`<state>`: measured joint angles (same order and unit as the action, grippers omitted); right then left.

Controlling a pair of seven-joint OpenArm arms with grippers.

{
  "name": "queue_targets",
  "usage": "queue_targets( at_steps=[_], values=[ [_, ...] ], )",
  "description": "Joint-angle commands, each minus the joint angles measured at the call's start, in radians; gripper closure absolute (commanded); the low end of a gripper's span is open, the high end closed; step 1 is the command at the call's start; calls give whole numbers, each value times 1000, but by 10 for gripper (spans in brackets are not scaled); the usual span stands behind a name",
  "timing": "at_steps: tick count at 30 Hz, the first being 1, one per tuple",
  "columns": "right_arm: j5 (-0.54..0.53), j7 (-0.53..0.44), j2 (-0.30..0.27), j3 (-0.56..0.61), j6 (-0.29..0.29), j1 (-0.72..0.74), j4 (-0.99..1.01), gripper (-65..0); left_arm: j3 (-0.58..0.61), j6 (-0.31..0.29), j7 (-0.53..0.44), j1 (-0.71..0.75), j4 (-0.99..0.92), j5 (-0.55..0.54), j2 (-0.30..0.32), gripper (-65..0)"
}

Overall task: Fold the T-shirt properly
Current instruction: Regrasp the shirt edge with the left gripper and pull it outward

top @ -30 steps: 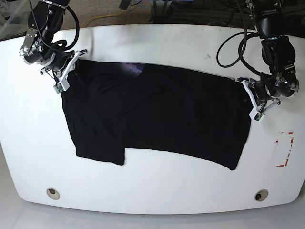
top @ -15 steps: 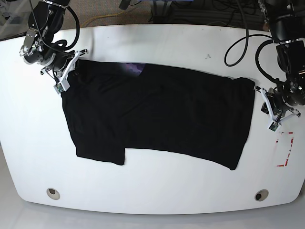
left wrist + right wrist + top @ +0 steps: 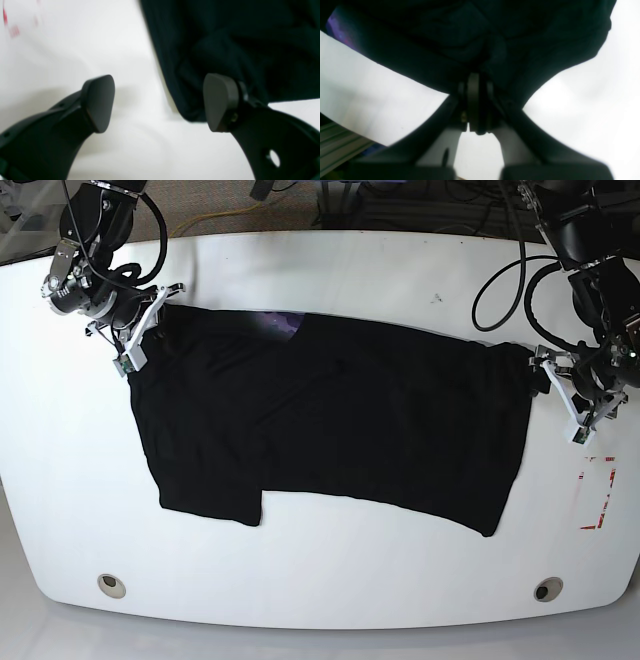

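Base view: large black soft cloth T-shirt (image 3: 340, 420) is spread on white oval table (image 3: 320, 270). Right gripper (image 3: 476, 100) is clamped on its corner; left gripper (image 3: 160, 102) is held wide apart, gripping nothing.

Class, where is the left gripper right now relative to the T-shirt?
In the base view, the left gripper sits at the right, open beside the T-shirt corner, near the red markings.

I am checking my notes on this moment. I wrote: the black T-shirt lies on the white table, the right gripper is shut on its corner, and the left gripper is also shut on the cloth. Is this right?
One detail is wrong: the left gripper is open, its fingers wide apart beside the edge of the T-shirt, as the left wrist view shows. The right gripper is shut on the T-shirt, which lies on the white table.
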<state>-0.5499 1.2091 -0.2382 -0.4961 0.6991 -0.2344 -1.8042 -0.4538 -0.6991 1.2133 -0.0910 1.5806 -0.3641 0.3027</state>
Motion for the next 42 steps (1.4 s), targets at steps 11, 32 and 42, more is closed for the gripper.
queue_targets(
  at_steps=[11, 32, 42],
  values=[
    [-16, -15, 12, -3, -1, 8, -18, 0, 5, 1, -28, -57, -111, -16, -87, -518],
    [-16, -15, 15, -5, -1, 7, -18, 0, 103, 1, -23, -97, -131, -19, -7, -37],
    [-16, -15, 15, -5, -1, 7, -18, 0, 247, 1, -23, -102, 13, -14, 106, -42]
  ],
)
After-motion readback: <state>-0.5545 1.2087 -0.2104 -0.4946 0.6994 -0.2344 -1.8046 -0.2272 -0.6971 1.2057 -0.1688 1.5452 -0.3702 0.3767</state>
